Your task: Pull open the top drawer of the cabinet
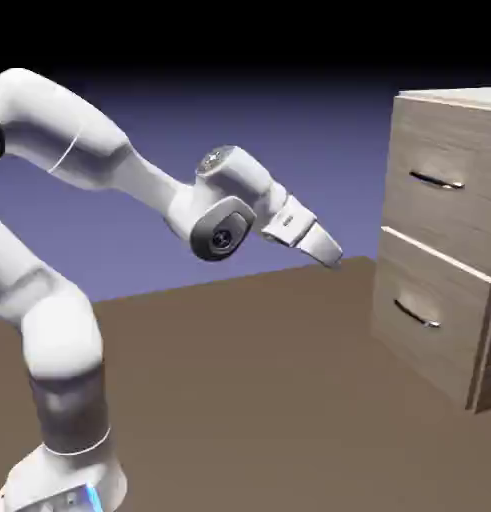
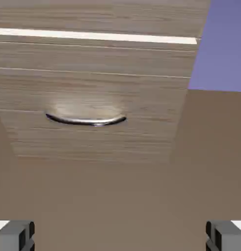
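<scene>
Two drawers face me on the cabinet (image 1: pixel 444 190), and mine is the top drawer (image 1: pixel 434 150), up ahead of the jaws (image 1: pixel 332 262) and well apart from them. It looks shut, its front flush with the body. In the hand view the jaws stand wide with nothing between them; they point downward, toward the lower drawer (image 2: pixel 93 142), so I judge they need to be raised and levelled before I reach in.

I'd take hold at the middle of the upper handle (image 1: pixel 436 180), a thin, dark, bowed metal bar lying crosswise, with one finger above and one below. The metal looks hard and smooth, so I expect it to be slippery under a shallow pinch; a deep, square grip should suit it better. The bar seems sturdy, and the wooden front looks stiff. I can't tell the drawer's weight; I'd guess moderate, with some drag at first, so I'd pull slowly and straight back toward the arm (image 1: pixel 154 190).
</scene>
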Available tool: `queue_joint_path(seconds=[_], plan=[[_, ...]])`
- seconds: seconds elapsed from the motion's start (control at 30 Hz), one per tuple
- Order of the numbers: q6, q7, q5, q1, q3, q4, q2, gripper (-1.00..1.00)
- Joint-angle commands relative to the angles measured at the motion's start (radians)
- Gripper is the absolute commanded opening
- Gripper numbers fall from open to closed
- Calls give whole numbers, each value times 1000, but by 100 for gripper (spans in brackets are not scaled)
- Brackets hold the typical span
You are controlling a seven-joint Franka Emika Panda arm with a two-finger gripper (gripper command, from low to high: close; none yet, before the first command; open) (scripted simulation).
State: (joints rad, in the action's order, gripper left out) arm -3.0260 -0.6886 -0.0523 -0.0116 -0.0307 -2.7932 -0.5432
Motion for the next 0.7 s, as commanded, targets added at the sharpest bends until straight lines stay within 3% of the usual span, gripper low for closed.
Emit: queue_joint_path(seconds=[0.0,0.67], plan=[[9,44,-43,-20,-26,14,22,0],[192,913,-910,-412,-535,292,466,0]])
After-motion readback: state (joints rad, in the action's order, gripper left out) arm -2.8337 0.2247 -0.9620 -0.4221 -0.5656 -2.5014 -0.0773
